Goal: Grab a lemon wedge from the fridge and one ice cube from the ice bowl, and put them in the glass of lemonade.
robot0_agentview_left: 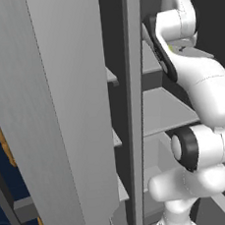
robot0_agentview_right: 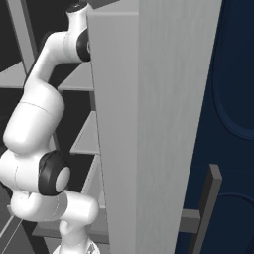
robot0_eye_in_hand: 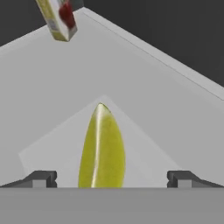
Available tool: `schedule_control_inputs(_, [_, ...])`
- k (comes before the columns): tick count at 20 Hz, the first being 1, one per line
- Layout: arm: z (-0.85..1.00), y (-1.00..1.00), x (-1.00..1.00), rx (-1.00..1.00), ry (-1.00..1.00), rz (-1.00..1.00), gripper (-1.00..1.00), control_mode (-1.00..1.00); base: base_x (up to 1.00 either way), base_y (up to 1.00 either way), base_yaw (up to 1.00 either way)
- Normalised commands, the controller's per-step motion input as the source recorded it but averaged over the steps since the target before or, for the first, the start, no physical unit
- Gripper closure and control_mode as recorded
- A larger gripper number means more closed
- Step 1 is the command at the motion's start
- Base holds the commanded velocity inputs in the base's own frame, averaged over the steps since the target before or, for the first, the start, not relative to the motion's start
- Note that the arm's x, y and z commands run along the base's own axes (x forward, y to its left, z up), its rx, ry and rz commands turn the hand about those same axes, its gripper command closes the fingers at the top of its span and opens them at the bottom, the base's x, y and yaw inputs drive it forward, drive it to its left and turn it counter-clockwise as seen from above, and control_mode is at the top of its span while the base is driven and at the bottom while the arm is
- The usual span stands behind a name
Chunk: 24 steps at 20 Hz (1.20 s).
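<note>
We reached into the fridge (robot0_agentview_left: 147,95) through the gap between its two open doors, which stood close on both sides of the arm in the base views. Grey shelves (robot0_agentview_left: 166,111) stacked above and below left only low slots for the hand. In the hand view, the gripper (robot0_eye_in_hand: 112,179) had its fingertips (robot0_eye_in_hand: 41,178) spread wide, with the lemon wedge (robot0_eye_in_hand: 102,148) lying between them and open shelf on either flank. Beyond the wedge the shelf surface ran bare to its back edge. A small yellow carton (robot0_eye_in_hand: 58,19) with a red mark stood well apart near the far rim, off to one side. The dark back wall closed the space behind it.
</note>
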Motion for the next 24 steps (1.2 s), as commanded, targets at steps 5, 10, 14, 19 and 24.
schedule_control_inputs(5, [-0.09, -0.01, 0.26, 0.00, 0.01, -0.02, -1.00, -1.00, 0.00, 0.00, 0.00])
schedule_control_inputs(10, [0.00, 0.00, 0.07, 0.00, 0.07, -0.02, -1.00, -1.00, 0.00, 0.00, 0.00])
schedule_control_inputs(14, [-0.13, 0.00, 0.00, 0.00, 0.04, -0.03, -1.00, -1.00, 0.00, 0.00, 0.00])
schedule_control_inputs(19, [-0.24, 0.00, 0.00, 0.00, 0.00, -0.01, -1.00, -1.00, 0.00, 0.00, 0.00])
schedule_control_inputs(24, [-0.32, 0.00, 0.00, 0.00, -0.08, 0.00, -1.00, -1.00, 0.00, 0.00, 0.00])
